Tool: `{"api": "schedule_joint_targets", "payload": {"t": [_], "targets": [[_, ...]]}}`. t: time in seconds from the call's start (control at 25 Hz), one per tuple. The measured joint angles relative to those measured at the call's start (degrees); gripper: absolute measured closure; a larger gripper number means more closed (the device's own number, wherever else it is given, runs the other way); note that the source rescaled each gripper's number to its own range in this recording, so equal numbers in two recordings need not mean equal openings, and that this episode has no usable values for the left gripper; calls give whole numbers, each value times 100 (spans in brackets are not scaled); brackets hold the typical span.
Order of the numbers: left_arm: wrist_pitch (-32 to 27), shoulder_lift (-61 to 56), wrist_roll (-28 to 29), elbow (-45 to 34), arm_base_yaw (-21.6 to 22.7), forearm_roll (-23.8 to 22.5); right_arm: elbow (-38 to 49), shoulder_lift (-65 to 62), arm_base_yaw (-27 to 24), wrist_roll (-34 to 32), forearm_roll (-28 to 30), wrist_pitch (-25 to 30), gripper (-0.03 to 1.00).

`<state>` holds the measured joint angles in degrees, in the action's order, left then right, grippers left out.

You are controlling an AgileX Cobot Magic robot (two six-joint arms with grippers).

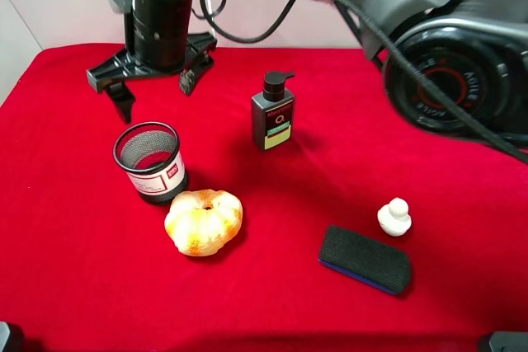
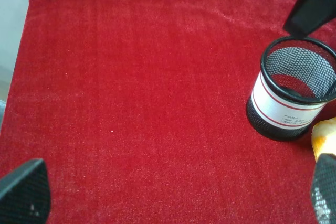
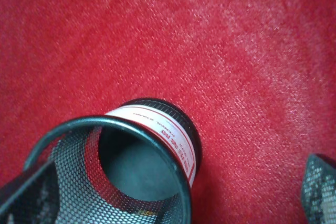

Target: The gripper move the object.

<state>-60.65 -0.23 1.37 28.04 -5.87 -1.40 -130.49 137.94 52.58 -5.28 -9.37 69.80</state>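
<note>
My black splayed-finger claw point(image 1: 157, 95) hangs spread and empty just behind the black wire-mesh pen cup point(image 1: 148, 162), which stands upright on the red cloth point(image 1: 66, 269). Only my wrist view shows the cup's dark floor. The high view shows the orange pumpkin-shaped toy point(image 1: 203, 222) just in front of the cup, with bare cloth to the cup's left.

The black mesh pen cup point(image 1: 148, 161) stands upright on the red cloth point(image 1: 74, 278). Above and behind it hangs the gripper point(image 1: 153, 78), fingers splayed wide and clear of the rim. An orange pumpkin-shaped thing point(image 1: 203, 222) lies at the cup's front right, seemingly touching it. A dark pump bottle point(image 1: 273, 111) stands to the cup's right. A white figurine point(image 1: 394, 217) and a black eraser pad point(image 1: 365, 259) lie well beyond that.
</note>
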Motion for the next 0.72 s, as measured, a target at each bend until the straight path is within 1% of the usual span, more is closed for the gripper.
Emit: {"api": "schedule_joint_targets", "payload": {"t": [0.48, 0.6, 0.72], "targets": [[0, 0, 0, 0, 0, 0, 0, -620, 2, 0, 75, 11, -3], [0, 0, 0, 0, 0, 0, 0, -832, 73, 0, 273, 11, -3], [0, 0, 0, 0, 0, 0, 0, -933, 123, 0, 287, 11, -3]]}}
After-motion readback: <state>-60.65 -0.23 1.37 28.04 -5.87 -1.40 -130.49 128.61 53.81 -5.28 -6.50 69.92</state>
